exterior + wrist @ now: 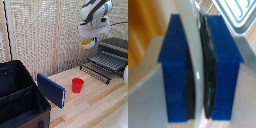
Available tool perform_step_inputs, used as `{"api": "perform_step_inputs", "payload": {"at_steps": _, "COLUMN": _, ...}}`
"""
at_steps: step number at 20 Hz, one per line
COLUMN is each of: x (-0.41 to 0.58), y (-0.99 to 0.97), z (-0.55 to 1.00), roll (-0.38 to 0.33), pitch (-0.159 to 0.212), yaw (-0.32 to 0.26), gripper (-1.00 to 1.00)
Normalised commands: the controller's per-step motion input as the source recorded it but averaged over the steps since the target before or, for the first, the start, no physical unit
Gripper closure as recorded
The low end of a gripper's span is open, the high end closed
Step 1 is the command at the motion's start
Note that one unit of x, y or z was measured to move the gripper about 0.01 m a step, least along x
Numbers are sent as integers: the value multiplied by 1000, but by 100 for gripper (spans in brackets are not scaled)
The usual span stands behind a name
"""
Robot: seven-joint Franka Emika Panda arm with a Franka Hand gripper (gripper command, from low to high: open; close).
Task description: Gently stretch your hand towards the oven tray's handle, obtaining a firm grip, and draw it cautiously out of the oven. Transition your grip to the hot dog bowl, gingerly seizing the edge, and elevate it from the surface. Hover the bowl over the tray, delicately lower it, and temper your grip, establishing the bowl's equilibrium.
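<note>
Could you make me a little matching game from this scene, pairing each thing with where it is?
Things:
1. hot dog bowl
2. red cup
3. oven tray
4. black fabric case

Places:
A. standing on the wooden table
B. pulled out in front of the oven
C. held up in the air by the robot
D. at the exterior view's left edge

Pairs: 1-C, 2-A, 3-B, 4-D
</note>
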Motion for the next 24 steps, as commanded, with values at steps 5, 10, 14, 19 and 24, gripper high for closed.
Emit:
{"api": "perform_step_inputs", "payload": {"at_steps": 5, "x": -85, "y": -555, "z": 0, "roll": 11, "pitch": -81, "yaw": -227, "gripper": 100}}
{"api": "perform_step_inputs", "payload": {"at_steps": 10, "x": -210, "y": -649, "z": -117, "roll": 20, "pitch": -20, "yaw": -188, "gripper": 100}}
{"api": "perform_step_inputs", "payload": {"at_steps": 14, "x": -176, "y": -511, "z": -234, "roll": 9, "pitch": -1, "yaw": -114, "gripper": 100}}
{"api": "perform_step_inputs", "payload": {"at_steps": 19, "x": -110, "y": -206, "z": -369, "roll": 0, "pitch": 0, "yaw": -40, "gripper": 100}}
{"api": "perform_step_inputs", "payload": {"at_steps": 24, "x": 10, "y": -29, "z": -191, "roll": 3, "pitch": -2, "yaw": 0, "gripper": 100}}
